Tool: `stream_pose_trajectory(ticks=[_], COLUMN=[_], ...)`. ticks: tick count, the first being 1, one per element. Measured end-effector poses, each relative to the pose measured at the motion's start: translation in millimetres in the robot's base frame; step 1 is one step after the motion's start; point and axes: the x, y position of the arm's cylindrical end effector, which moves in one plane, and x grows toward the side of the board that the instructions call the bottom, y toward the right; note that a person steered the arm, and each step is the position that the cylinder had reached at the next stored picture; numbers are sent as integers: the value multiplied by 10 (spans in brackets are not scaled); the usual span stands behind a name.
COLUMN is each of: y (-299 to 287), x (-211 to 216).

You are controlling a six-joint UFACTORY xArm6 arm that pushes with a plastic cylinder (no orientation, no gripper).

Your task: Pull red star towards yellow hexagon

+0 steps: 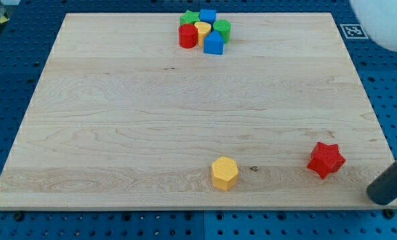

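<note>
At the frame's lower right, my tip, a bare rod grasping nothing, sits just right of and below the red star, which lies well right of the yellow hexagon near the bottom edge.

My tip sits right of the red star; yellow hexagon lies left.

Bare board separates red star from yellow hexagon.

no readable text — none, anywhere
</note>
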Motion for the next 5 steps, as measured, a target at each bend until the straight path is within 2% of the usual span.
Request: stream_pose_trajectory(ticks=[1, 2, 3, 5], y=[1, -213, -460, -290], x=[-454, -601, -608, -341])
